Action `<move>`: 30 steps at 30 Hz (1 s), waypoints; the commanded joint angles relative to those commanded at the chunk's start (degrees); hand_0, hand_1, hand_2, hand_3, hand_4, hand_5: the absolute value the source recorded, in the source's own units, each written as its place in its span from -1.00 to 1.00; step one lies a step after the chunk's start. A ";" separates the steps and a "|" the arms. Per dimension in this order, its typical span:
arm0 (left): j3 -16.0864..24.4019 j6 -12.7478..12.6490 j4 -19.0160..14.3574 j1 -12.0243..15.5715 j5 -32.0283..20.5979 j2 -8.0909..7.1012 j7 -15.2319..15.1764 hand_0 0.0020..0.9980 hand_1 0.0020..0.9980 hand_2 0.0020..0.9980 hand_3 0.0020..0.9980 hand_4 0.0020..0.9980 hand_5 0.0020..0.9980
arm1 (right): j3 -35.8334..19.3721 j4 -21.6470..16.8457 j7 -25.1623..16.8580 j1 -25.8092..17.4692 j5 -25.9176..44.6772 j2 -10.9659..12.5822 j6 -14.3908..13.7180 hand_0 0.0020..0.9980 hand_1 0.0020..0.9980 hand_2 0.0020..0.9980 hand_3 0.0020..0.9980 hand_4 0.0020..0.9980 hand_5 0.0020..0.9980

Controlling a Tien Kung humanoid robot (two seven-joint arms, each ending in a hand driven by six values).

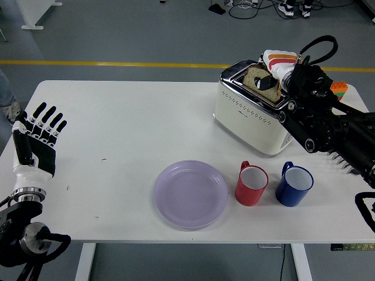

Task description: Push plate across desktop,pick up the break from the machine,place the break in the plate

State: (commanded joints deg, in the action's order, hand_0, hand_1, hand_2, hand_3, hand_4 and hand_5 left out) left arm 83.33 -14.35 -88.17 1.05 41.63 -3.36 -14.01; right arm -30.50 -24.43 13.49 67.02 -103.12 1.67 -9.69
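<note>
A cream toaster (249, 120) stands at the table's back right. A slice of bread (258, 80) sticks up out of its top slot. My right hand (274, 75) is over the toaster and its fingers are shut on the bread slice, which is partly raised. A lilac plate (190, 194) lies near the table's front edge, left of the cups. My left hand (36, 140) is open with fingers spread, held above the table's left edge, far from everything.
A red cup (252, 184) and a blue cup (294, 185) stand in front of the toaster, right of the plate. A small orange and green object (339, 88) sits at the far right behind my right arm.
</note>
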 joint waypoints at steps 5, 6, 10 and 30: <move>-0.06 0.05 -0.13 0.14 0.04 -0.27 0.28 0.56 0.56 0.56 0.53 0.00 1.00 | -4.26 -2.30 0.09 -0.87 -4.54 1.56 -1.17 -0.57 -0.46 -0.32 -0.09 -0.29 -0.98; -0.02 0.06 -0.06 0.20 0.02 -0.37 0.35 0.56 0.56 0.56 0.53 0.00 1.00 | -5.57 -3.19 0.18 -1.13 -5.79 2.14 -1.24 -0.57 -0.46 -0.32 -0.09 -0.29 -0.98; 0.17 0.19 0.63 0.58 -0.03 -0.75 0.25 0.55 0.54 0.55 0.53 -0.01 1.00 | -12.14 -8.24 0.69 -2.08 -11.34 4.61 -1.51 -0.60 -0.48 -0.34 -0.11 -0.31 -1.00; -1.14 1.76 8.88 1.45 3.35 -1.67 -0.14 0.54 0.49 0.52 0.50 -0.01 1.00 | -26.07 -39.78 5.10 -12.20 3.46 11.97 2.95 -0.67 -0.55 -0.37 -0.15 -0.37 -1.00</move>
State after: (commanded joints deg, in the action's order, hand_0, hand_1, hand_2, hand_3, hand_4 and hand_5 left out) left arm 82.18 -12.59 -79.29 2.50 44.98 -5.03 -14.15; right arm -56.57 -64.21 18.58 54.81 -99.66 13.64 -6.75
